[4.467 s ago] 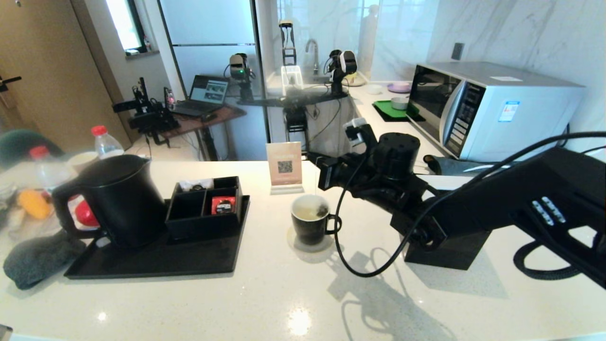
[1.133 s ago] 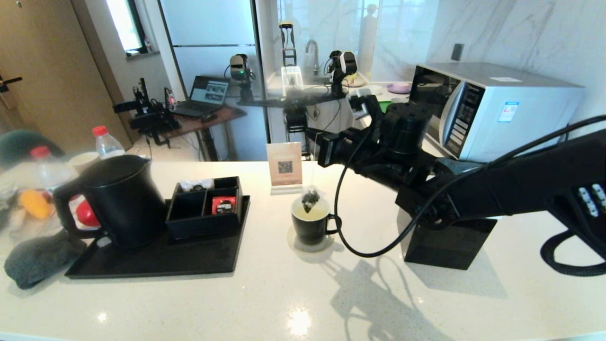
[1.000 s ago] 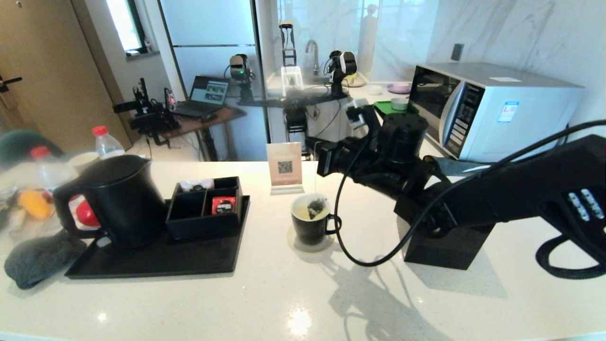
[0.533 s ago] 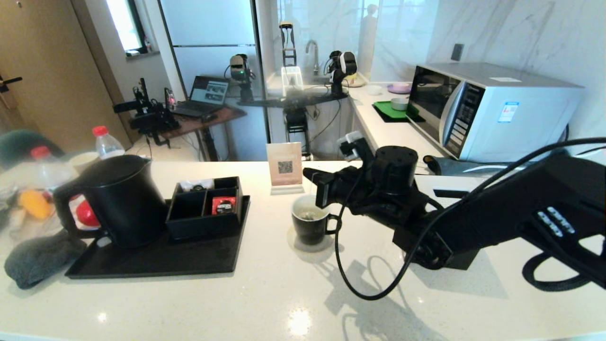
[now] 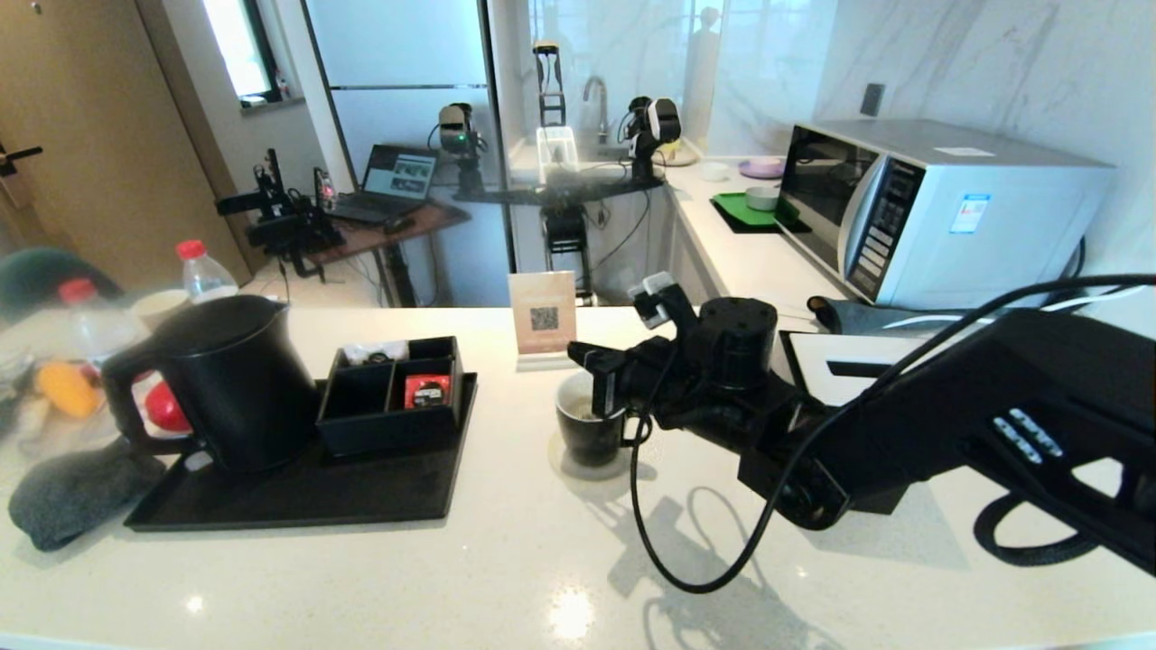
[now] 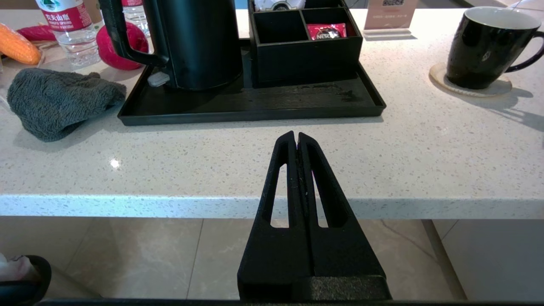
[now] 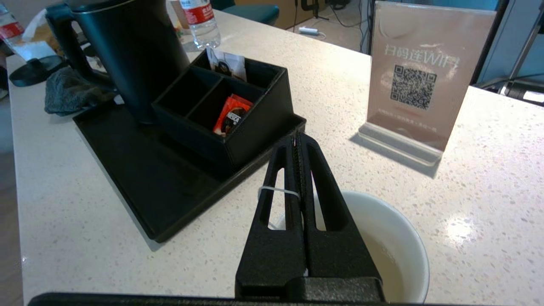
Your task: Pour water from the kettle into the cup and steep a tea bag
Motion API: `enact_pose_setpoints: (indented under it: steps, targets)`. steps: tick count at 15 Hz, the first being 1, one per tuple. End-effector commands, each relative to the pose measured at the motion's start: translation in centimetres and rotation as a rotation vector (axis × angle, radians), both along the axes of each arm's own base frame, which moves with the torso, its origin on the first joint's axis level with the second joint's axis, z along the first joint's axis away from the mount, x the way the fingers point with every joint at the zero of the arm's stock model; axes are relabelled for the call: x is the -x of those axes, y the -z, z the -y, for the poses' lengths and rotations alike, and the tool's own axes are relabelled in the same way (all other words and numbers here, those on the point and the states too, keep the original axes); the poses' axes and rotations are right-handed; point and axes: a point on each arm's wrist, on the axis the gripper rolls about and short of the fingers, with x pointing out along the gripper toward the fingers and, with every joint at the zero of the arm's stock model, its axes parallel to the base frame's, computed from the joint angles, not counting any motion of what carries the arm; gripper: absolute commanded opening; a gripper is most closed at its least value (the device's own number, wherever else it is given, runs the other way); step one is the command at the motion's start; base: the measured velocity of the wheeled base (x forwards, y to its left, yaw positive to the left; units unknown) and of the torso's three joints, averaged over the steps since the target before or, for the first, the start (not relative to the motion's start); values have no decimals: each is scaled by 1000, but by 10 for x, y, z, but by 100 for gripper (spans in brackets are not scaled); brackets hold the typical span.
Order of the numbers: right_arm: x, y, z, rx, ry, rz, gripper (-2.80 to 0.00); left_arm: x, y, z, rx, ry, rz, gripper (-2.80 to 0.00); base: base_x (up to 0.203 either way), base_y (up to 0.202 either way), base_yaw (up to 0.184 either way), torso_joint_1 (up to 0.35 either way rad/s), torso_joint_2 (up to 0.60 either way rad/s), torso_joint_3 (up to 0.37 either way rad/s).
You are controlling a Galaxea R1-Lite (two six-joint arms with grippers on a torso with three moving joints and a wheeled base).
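Black cup (image 5: 589, 431) directly beneath right pincer (image 5: 587, 368), string (image 7: 278, 192) clamped

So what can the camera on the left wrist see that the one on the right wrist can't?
Only the left wrist view shows the parked left gripper, shut, off the counter's edge, and the cup from outside on its coaster.

Only the right wrist view shows the right gripper, shut on the tea bag's string above the cup's pale inside, and the QR sign in full.

Both show the kettle, black tray and red packet.
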Motion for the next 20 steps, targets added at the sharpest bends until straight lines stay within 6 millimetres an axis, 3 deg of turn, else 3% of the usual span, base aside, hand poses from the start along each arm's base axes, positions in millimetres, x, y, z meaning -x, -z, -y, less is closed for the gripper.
enact_pose_setpoints:
  steps: [1, 4, 11, 20]
  targets:
    - [3, -16, 1, -23, -3, 29, -280, 0, 0, 0, 1, -1, 1, -280, 0, 0, 0, 0, 0, 0]
    - [8, -37, 7, -43, 1, 55, -280, 0, 0, 0, 1, -1, 0, -280, 0, 0, 0, 0, 0, 0]
    - [14, -67, 10, -62, 0, 87, -280, 0, 0, 0, 1, -1, 1, -280, 0, 0, 0, 0, 0, 0]
    - [23, -64, 12, -32, -7, 86, -280, 0, 0, 0, 1, -1, 1, -280, 0, 0, 0, 0, 0, 0]
